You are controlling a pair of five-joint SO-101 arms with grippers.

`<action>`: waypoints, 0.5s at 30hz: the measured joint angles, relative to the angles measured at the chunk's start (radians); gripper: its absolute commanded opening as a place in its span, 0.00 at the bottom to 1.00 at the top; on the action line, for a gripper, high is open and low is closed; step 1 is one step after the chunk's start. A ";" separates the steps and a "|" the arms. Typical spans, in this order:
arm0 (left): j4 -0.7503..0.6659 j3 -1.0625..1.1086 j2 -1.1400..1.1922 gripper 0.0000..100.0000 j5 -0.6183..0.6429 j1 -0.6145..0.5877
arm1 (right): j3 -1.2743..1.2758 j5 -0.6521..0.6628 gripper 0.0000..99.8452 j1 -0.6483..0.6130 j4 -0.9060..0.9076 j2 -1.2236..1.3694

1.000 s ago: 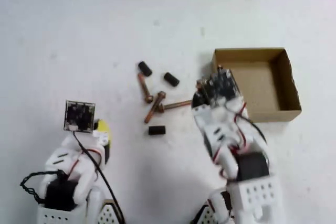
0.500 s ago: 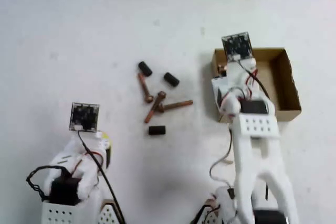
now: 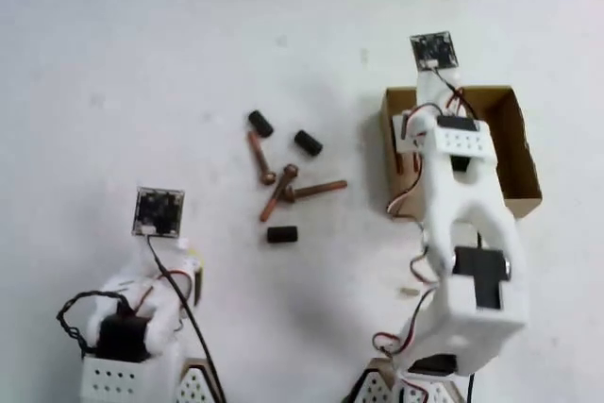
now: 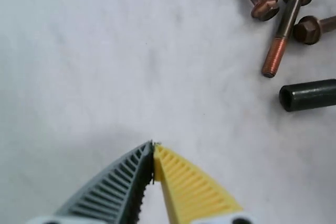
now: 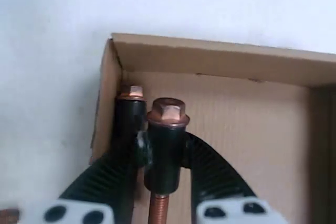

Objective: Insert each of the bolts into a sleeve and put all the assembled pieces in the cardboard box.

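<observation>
My right gripper [image 5: 165,162] is shut on an assembled bolt in a black sleeve [image 5: 167,129] and holds it upright inside the cardboard box [image 5: 220,59]. A second assembled piece [image 5: 130,113] lies along the box's side wall just beside it. In the high view the right arm [image 3: 451,143] stretches over the box [image 3: 522,153]. Three loose copper bolts [image 3: 279,192] lie mid-table with three black sleeves [image 3: 281,234] around them. My left gripper [image 4: 153,149] is shut and holds nothing, low over bare table short of the bolts [image 4: 283,27] and a sleeve [image 4: 307,94].
The white table [image 3: 123,73] is open to the left and at the back. The left arm [image 3: 132,318] sits at the front left edge. The box stands at the right, with its walls rising around the right gripper.
The right arm swung from beside the loose bolts to over the box, carrying the sleeved bolt. The left arm drew back slightly toward the front edge.
</observation>
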 measured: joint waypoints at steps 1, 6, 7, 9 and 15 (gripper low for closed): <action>0.000 0.008 0.005 0.02 0.000 0.000 | -0.020 0.000 0.02 0.003 0.000 0.028; -0.026 0.018 0.005 0.02 0.000 0.002 | -0.095 0.000 0.02 0.000 0.000 0.132; -0.026 0.018 0.005 0.02 -0.002 0.002 | -0.106 0.000 0.04 0.000 0.000 0.150; -0.026 0.018 0.005 0.02 -0.002 0.002 | -0.118 0.000 0.09 0.005 0.000 0.169; -0.026 0.018 0.005 0.02 -0.002 0.002 | -0.135 0.000 0.24 0.003 -0.006 0.173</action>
